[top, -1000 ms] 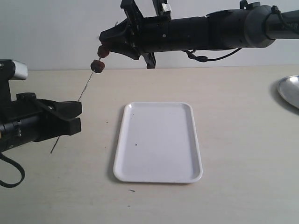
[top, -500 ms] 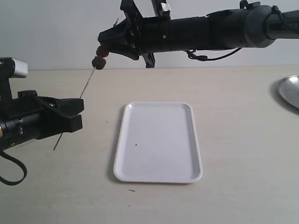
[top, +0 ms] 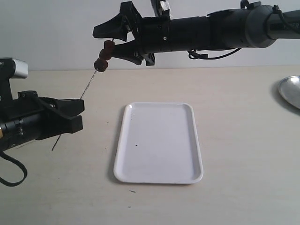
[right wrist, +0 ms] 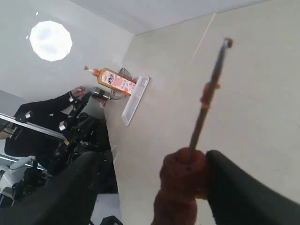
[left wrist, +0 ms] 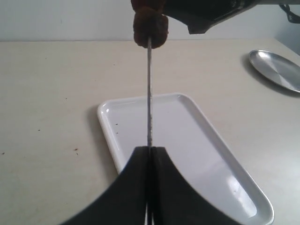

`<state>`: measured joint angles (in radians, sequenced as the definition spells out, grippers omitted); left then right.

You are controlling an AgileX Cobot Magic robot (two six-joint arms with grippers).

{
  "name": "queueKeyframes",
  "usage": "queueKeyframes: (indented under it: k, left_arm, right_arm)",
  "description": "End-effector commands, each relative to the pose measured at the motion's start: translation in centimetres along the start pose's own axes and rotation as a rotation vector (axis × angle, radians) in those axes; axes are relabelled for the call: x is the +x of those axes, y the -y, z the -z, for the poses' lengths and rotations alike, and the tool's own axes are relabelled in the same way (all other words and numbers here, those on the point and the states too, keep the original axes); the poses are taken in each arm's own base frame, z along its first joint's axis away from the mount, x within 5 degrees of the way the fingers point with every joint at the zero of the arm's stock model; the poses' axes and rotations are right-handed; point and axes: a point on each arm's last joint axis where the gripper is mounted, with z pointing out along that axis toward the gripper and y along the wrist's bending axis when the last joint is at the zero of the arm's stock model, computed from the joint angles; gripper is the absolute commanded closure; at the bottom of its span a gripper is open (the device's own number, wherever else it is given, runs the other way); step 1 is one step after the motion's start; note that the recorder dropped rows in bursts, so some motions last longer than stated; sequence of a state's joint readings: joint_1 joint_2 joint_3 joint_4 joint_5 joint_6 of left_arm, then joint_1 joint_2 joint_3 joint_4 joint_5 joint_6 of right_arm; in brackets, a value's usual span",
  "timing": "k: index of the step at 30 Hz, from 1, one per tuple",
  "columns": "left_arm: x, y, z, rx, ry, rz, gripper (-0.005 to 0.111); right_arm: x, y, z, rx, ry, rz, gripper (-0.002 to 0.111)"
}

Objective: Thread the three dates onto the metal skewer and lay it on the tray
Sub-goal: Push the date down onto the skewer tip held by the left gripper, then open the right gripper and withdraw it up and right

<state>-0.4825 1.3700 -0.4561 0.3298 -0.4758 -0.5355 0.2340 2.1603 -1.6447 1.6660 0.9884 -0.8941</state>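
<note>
While the left gripper (top: 79,115) pinches the metal skewer (top: 89,85) tight near its lower end, the rod leans up and to the right. The dates (top: 104,55) sit in a little row near its top end, and I count three. They hang in the air, high above the table (top: 243,140).

The right gripper (top: 107,41) reaches in from the right. Its jaws are spread wide, one on each side of the top date, and I think they do not touch it.

The tray (top: 159,105) lies flat in the middle of the frame with nothing on it. A round metal dish (top: 290,91) peeks in at the right edge.

I think the threading is done and only the laying down is left.

The skewer looks thin, stiff and very light. It is smooth metal, so it may slip or turn in a pinch. The dates look soft and a bit sticky. They make the top end heavier, so the rod may want to tip that way. The best place to hold is the bare metal low down, where the left gripper already has it. Squeezing the dates would squash them or push them along the rod.
</note>
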Motion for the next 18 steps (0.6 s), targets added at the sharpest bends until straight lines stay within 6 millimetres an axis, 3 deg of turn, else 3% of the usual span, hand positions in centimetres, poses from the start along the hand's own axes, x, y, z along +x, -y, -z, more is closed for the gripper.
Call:
queueKeyframes:
  k: [1, 18]
  left_arm:
    - [-0.38, 0.24, -0.15, 0.012, 0.018, -0.006, 0.107]
    - [-0.43, 0.26, -0.15, 0.014, 0.023, -0.011, 0.107]
  right_arm:
    - [-0.18, -0.30, 0.18, 0.007, 0.007, 0.064, 0.045]
    - [-0.21, 0.49, 0.46, 0.080, -0.007, 0.095, 0.045]
